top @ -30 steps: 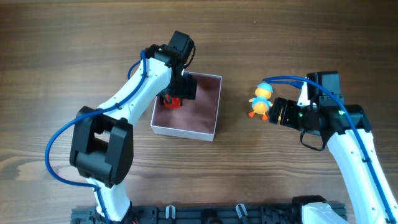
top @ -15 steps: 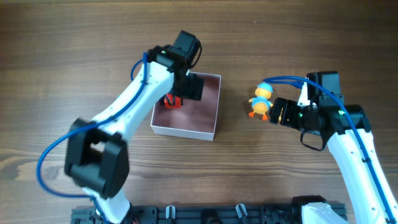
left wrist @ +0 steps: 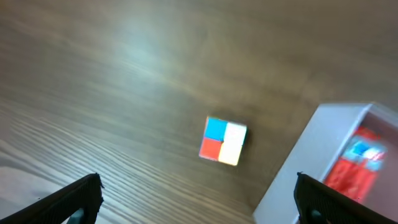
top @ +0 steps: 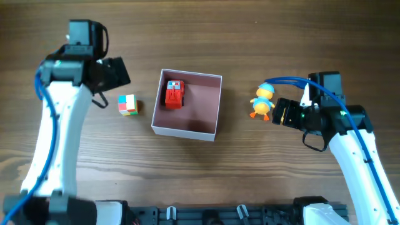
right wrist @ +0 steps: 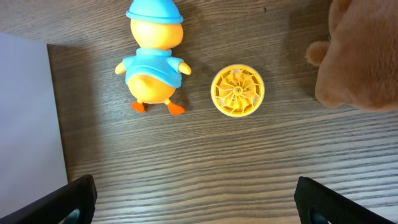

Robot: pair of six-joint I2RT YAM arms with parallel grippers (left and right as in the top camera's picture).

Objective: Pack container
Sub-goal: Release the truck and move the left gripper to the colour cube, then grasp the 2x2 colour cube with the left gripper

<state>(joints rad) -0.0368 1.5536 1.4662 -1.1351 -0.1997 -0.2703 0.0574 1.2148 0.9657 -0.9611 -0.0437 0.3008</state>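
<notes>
Presently found the container [top: 185,132] mid-surface between both arms, with a red toy car [top: 174,94] in its far-left corner. Noted the left gripper [left wrist: 199,205] empty, jaws wide apart, facing a multicoloured cube [left wrist: 223,141] lying near the container's left wall. Noted the right gripper [right wrist: 196,202] likewise spread and empty over the duck [right wrist: 152,59], beside a yellow disc [right wrist: 237,91]. Judged hazards: clipping the thin wall while carrying the cube across, shoving the container; pinching the rounded duck off-centre, squirting it aside.
</notes>
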